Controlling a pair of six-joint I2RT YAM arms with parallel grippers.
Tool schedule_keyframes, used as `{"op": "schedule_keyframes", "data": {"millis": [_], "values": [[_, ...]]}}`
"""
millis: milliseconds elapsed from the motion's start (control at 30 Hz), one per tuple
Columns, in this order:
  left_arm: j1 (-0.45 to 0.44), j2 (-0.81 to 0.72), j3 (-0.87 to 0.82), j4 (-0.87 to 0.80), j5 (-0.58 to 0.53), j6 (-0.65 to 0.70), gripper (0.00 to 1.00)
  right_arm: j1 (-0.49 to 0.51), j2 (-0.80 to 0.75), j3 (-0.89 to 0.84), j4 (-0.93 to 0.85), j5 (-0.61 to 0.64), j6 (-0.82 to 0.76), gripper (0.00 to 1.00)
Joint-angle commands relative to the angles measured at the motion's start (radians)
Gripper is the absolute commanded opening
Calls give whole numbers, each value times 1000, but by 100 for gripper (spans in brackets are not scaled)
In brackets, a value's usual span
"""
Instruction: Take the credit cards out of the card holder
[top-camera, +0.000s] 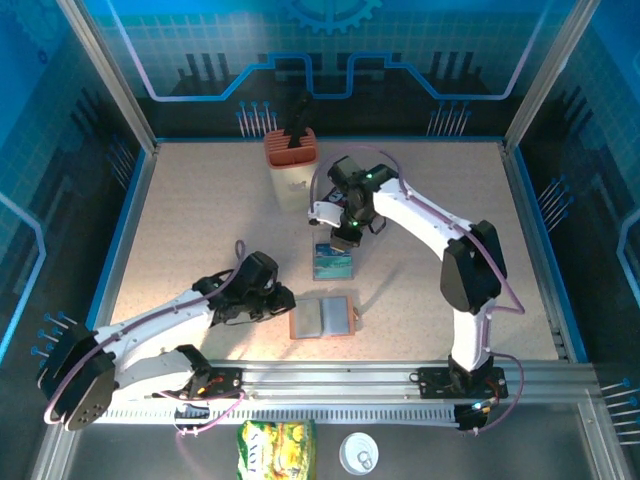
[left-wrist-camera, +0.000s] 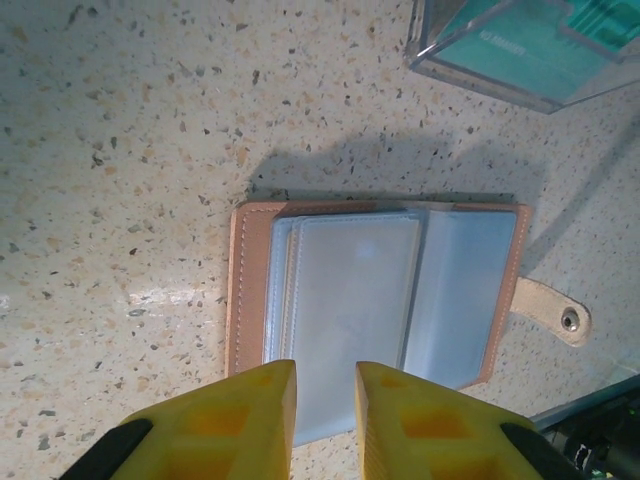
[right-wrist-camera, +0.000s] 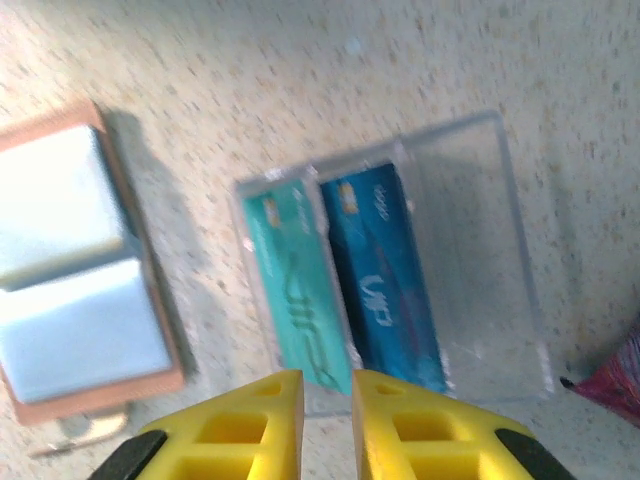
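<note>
Left gripper (left-wrist-camera: 325, 372): lowest in the left wrist view, at the holder's 6 o'clock edge. The jaws stand a narrow slit apart and a sleeve edge shows in the slit. I cannot tell whether they pinch it or only hover over it. In the top view it sits at the holder's 9 o'clock side.

Holder (left-wrist-camera: 250, 290): lies open and flat on the table (top-camera: 200, 220), with its snap tab (left-wrist-camera: 552, 310) out at 3 o'clock. The sleeves (left-wrist-camera: 350, 300) that show are pale grey-blue with no card colour in them. Any leaves underneath are hidden, so unchecked.

Box (right-wrist-camera: 470, 240): just beyond the holder at its 12 o'clock in the top view, and not touching it. Two cards lie in it side by side, a teal card (right-wrist-camera: 300, 290) and a blue card (right-wrist-camera: 385, 270). The compartment at 12 o'clock of them is bare.

Right gripper (right-wrist-camera: 327, 382): hangs over the box's right edge, jaws slightly parted, nothing between them.

Assessment: two cards are out and binned, and the visible sleeves read empty. The task is probably near its end or done. What is left is to check the hidden sleeves for a further card.
</note>
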Motion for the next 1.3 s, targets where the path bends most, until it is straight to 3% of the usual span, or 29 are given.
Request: {"op": "schedule_keyframes", "data": {"millis": [0, 433, 800, 1100, 1267], "values": [[8, -35, -28, 3, -35, 15, 22, 57, -82, -77, 133, -86, 141, 21], [9, -98, -64, 9, -57, 0, 22, 224, -277, -294, 352, -102, 468, 23], [8, -63, -70, -4, -29, 5, 21, 344, -315, -443, 478, 11, 780, 25], [8, 46, -79, 56, 47, 0, 15, 382, -353, -609, 581, 56, 1141, 20], [7, 99, -66, 81, 82, 6, 11, 384, -327, -655, 627, -31, 1260, 18]]}}
